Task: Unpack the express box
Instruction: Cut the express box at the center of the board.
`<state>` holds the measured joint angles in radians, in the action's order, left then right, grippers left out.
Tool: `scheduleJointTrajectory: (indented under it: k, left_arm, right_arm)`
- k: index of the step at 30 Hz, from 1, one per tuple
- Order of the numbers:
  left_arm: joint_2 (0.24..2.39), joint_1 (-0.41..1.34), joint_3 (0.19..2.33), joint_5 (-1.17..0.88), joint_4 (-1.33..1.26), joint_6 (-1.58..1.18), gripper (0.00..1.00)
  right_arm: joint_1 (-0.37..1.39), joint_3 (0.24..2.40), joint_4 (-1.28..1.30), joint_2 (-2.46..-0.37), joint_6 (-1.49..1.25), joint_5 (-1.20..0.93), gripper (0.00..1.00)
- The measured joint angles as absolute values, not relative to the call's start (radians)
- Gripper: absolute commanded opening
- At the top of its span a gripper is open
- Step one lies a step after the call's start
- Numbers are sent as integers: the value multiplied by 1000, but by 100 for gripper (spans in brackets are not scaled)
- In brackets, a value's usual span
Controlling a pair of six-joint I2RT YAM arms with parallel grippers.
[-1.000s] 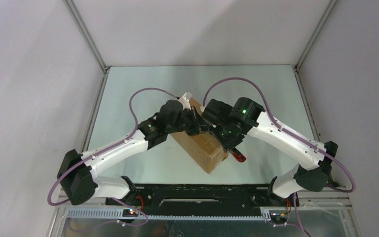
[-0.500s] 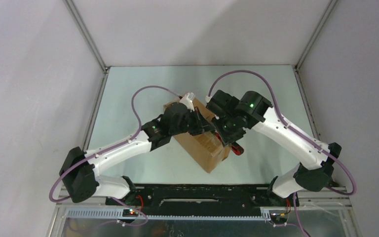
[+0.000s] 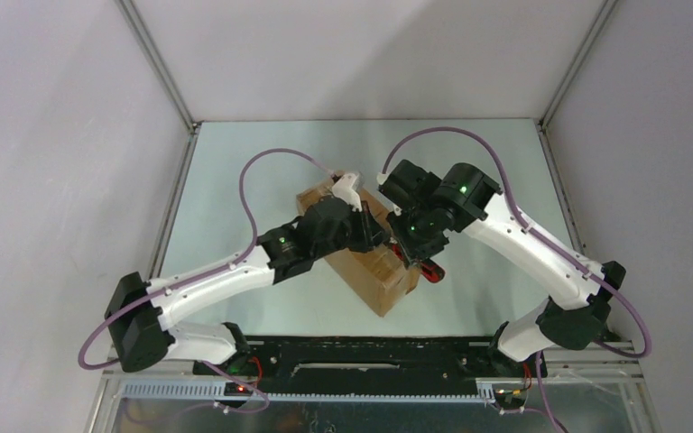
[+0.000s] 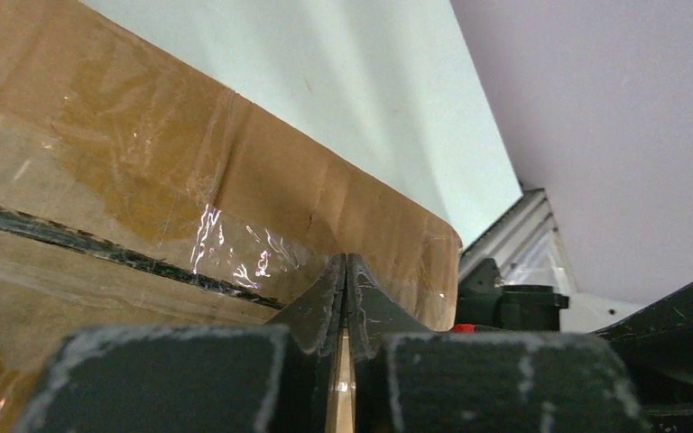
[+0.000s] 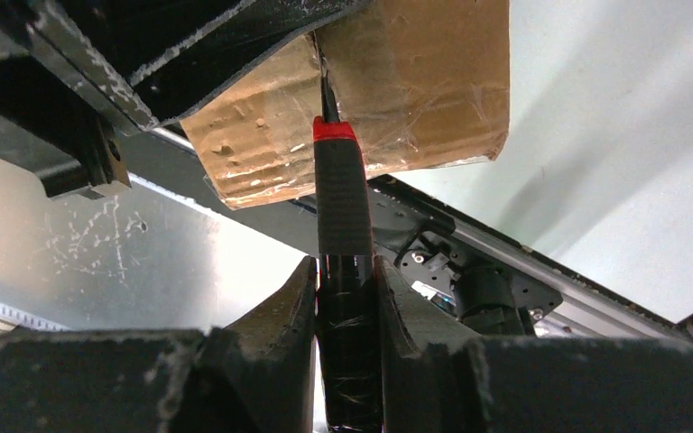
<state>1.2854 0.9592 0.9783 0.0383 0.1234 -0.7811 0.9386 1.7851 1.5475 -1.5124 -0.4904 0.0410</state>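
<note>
**Knife at the tape, both pincers shut**

The express box (image 3: 381,276) lies diagonally on the pale green worktop (image 3: 235,180), near its middle, with both arms bent in over it. Its near end shows clear of the arms; the middle is partly hidden under them.

The left pincer (image 4: 346,271) is closed, its two dark fingers pressed together at the tips with nothing seen between them. It sits low over the box's top face, just beside the dark seam line that runs under the clear tape (image 4: 226,244). The tape is wrinkled and glossy there.

The right pincer (image 5: 343,271) is clamped on a knife (image 5: 341,198) with a black handle and a red collar. The handle stands up between the fingers. Its thin blade reaches the taped cardboard at the box's end – whether it has cut in, I cannot tell. From above, the red part of the tool shows beside the box's right edge, and the two pincers sit close together over the box – the left arm's black body overhangs the blade tip in the right wrist view.
</note>
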Motion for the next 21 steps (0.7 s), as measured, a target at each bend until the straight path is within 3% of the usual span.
scheduleJointTrajectory:
  k: [10,21]
  left_arm:
    - [1248,1029,944,179,103,-649,9]
    - [1260,1037,908,189,31,-638,8]
  right_arm:
    - [929,1758,1499,-1491,-537,21,0]
    - [909,1538,1315,-1337,-622,0,0]
